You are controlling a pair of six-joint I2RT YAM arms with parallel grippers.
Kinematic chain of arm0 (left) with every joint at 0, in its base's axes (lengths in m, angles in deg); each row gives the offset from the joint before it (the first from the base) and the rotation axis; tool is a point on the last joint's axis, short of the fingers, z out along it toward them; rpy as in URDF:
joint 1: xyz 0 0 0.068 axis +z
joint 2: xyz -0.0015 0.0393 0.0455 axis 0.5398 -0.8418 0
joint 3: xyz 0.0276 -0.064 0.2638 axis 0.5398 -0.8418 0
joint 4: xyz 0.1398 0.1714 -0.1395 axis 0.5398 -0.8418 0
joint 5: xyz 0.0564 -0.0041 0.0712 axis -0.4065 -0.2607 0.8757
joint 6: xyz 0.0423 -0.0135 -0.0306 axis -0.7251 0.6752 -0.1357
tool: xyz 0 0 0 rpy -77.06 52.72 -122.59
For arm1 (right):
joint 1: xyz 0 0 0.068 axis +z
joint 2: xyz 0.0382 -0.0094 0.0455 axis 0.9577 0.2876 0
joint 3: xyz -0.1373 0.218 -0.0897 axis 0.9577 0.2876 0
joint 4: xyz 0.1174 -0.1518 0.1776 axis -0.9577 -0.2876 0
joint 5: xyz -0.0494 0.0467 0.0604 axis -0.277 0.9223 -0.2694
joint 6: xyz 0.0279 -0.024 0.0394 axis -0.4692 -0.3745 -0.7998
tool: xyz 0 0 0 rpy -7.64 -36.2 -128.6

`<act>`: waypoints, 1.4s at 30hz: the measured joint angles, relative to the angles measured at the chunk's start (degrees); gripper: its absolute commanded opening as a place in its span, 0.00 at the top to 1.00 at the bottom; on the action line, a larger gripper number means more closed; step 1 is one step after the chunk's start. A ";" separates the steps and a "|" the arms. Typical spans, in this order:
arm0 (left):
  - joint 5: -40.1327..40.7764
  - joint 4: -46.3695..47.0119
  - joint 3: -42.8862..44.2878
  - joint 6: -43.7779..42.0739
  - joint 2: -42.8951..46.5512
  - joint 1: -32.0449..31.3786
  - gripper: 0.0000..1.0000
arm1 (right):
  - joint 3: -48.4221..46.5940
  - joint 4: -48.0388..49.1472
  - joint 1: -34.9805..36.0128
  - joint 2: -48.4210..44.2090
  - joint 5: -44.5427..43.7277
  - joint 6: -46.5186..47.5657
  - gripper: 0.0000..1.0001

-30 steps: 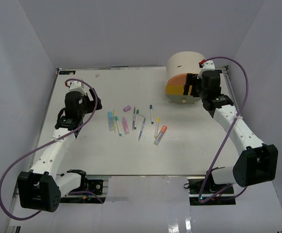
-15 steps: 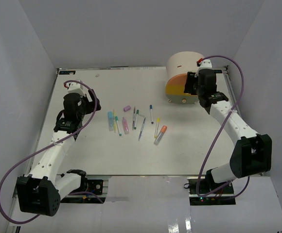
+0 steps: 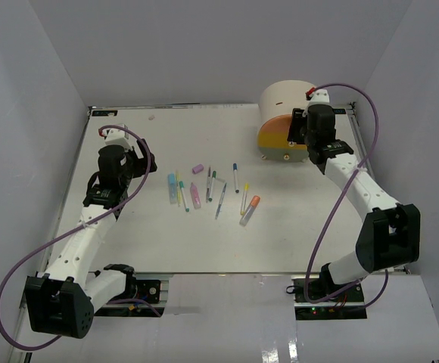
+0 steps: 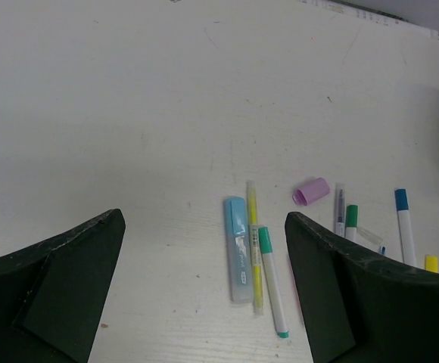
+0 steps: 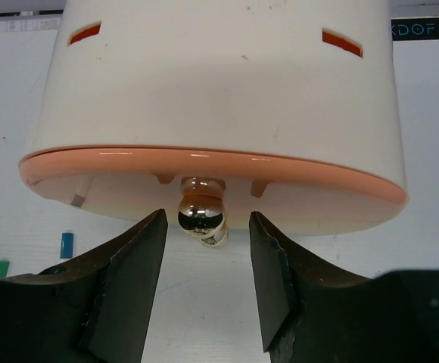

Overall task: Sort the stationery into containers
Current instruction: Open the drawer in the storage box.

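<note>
The black two-finger left end effector (image 4: 204,227) gapes wide. The right end effector (image 5: 207,227) reaches far forward, jaws partly apart.

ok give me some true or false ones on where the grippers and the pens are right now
1. The right gripper has a jaw on either side of the peach drawer knob. True.
2. The left gripper holds the blue marker. False: it is open and empty; the marker lies on the table.
3. The pens are inside the organiser. False: they lie on the table.
4. The purple piece lies beside the pens. True.
</note>
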 measured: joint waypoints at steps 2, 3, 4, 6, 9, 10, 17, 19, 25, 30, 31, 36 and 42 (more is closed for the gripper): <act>0.00 0.02 0.00 0.02 0.00 0.00 0.02 | -0.50 0.04 0.11 0.22 0.00 -0.04 0.48; 0.00 0.02 0.00 0.02 0.00 0.00 0.02 | -0.79 0.07 0.13 0.35 -0.02 -0.04 0.49; 0.00 0.02 0.00 0.02 0.00 0.00 0.02 | -1.07 0.13 0.13 0.46 0.00 -0.07 0.50; 0.00 0.02 0.00 0.02 0.00 0.00 0.02 | -1.64 0.15 0.22 0.72 -0.02 -0.15 0.52; -0.02 0.02 0.00 0.02 -0.02 0.00 0.02 | -2.27 0.00 0.28 1.07 -0.02 -0.17 0.54; -0.02 0.02 0.00 0.02 -0.02 0.00 0.02 | -2.45 -0.07 0.33 1.22 -0.02 -0.20 0.55; -0.24 0.02 0.00 0.02 -0.02 0.00 0.02 | -2.84 -0.20 0.48 2.01 -0.50 -0.26 0.67; -0.31 0.00 0.00 0.04 -0.02 0.00 0.02 | -2.84 -0.20 0.50 2.01 -0.63 -0.31 0.70; -0.68 0.02 0.00 0.02 -0.04 0.00 0.02 | -2.84 -0.20 0.63 2.01 -1.07 -0.42 0.90; -0.70 0.02 0.00 0.04 -0.09 0.00 0.02 | -2.73 -0.22 0.87 1.88 -1.46 -0.46 0.92; -0.72 0.02 0.00 0.04 -0.13 0.00 0.02 | -2.51 -0.17 0.96 1.70 -1.53 -0.50 0.92; -0.94 0.02 0.00 0.07 -0.24 0.00 0.02 | 0.61 -0.24 1.53 -1.51 -1.60 -1.18 0.92; -1.14 0.02 0.00 0.09 -0.42 0.00 0.02 | 4.24 -0.48 2.58 -5.25 -2.34 -1.77 0.92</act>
